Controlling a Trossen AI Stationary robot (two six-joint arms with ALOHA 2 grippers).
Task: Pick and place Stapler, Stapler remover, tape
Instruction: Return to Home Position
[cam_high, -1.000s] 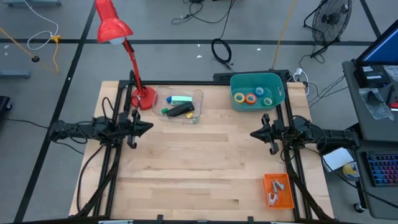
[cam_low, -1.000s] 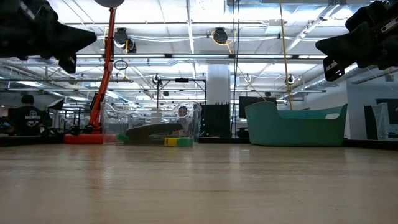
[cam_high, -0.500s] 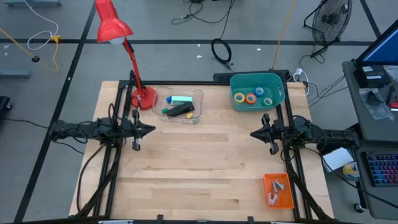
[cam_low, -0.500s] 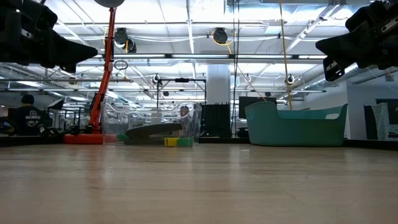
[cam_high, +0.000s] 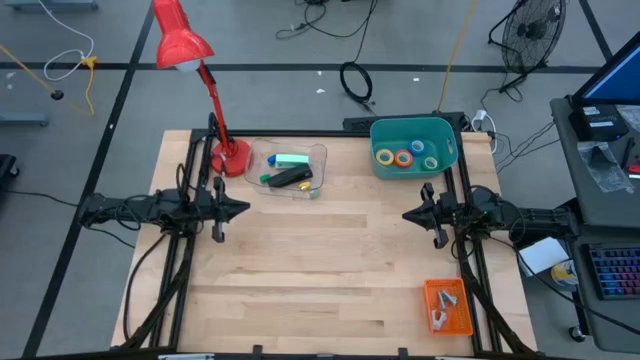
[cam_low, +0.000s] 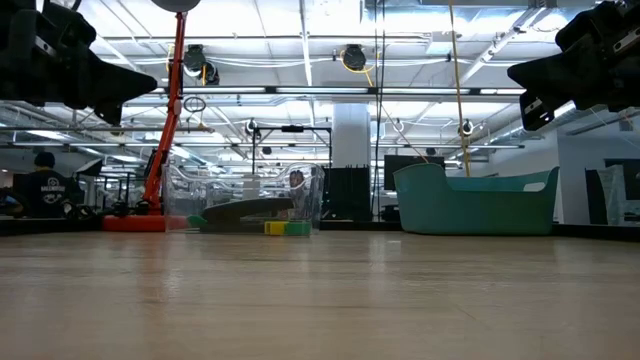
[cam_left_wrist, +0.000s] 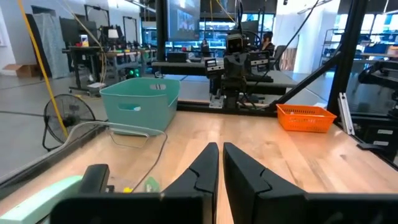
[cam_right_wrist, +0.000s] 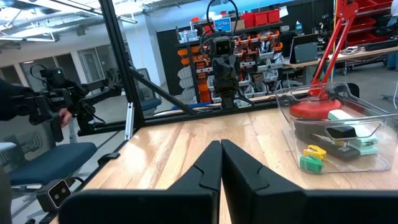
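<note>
Left gripper (cam_high: 240, 209): clenched on nothing, hanging above the table's (cam_high: 320, 270) 9 o'clock edge, tips aimed toward 3 o'clock.
Right gripper (cam_high: 408, 214): likewise closed and empty, above the 3 o'clock edge, facing its partner across the table.
Staplers (cam_high: 291, 178): gathered in the clear bin (cam_high: 318, 152) at the table's 11 o'clock, with the lamp's (cam_high: 182, 40) red base just beside the bin at its 9 o'clock.
Tape (cam_high: 404, 157): four rolls lie together in the teal bin (cam_high: 413, 123) at the 1 o'clock corner.
Removers (cam_high: 440, 310): pale metal pieces rest in the orange bin (cam_high: 458, 322) at the 5 o'clock corner; too small to count with certainty.
Done: by the look of it, the sorting is complete, since no stapler, remover or roll shows loose on the table.
Left: seemingly only the arms' settling at rest, and both already sit pulled back to their own sides.
Change: against a second ago, the left gripper has sunk slightly and levelled out; since half a second ago it barely differs. The right gripper and all three bins match the earlier frames.
</note>
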